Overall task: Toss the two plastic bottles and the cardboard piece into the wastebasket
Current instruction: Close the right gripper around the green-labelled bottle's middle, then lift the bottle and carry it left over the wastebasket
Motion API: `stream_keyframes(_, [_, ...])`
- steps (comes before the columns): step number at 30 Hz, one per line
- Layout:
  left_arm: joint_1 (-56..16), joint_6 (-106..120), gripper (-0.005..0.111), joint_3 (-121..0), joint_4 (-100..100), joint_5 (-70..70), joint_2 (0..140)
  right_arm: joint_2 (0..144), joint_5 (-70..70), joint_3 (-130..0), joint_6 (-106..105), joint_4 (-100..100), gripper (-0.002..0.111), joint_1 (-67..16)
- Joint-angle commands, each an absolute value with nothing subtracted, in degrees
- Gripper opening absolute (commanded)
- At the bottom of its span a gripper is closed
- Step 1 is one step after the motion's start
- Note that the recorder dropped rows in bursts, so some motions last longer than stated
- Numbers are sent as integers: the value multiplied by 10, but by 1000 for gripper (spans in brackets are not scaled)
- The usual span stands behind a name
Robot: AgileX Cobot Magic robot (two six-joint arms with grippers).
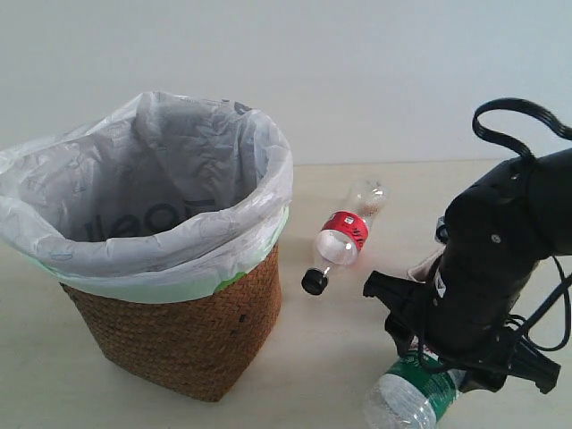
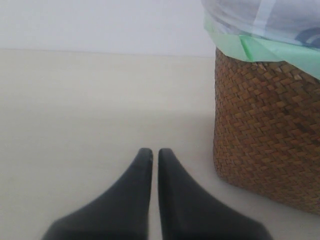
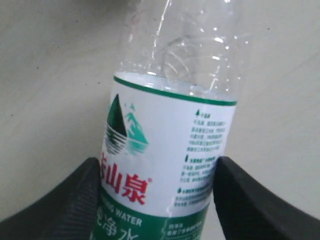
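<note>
While bottles [image 1: 344, 234] [image 1: 413, 398] number two, wastebaskets [image 1: 179, 340] one.

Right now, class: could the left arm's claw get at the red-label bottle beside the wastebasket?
Probably not directly. The left claw sits beside the wastebasket, which seems to stand between it and the red-label bottle; it would have to go round.

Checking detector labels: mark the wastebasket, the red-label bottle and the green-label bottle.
wastebasket [image 1: 179, 335], exterior view, on the woven front wall.
red-label bottle [image 1: 346, 229], exterior view, on its red label.
green-label bottle [image 3: 167, 165], right wrist view, on the white label.
</note>
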State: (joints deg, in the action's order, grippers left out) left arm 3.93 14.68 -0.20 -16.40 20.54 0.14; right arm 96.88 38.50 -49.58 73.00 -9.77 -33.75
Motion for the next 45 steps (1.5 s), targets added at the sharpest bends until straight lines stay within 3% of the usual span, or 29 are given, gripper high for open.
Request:
stream_keyframes(1, [41,149,4,0,-162,206,0,1009,379,-487,710,-100,54,-339])
stream_keyframes(25, [41,149,4,0,-162,206,0,1067,381,-487,656,-100,53,-339])
stream_keyframes(27, [41,149,4,0,-162,206,0,1067,385,-487,651,-100,43,-339])
stream_keyframes(32, [41,149,4,0,-162,206,0,1064,401,-487,634,-101,1,-339])
stream_keyframes(45, [41,149,4,0,-162,206,0,991,408,-487,598,-150,0,-339])
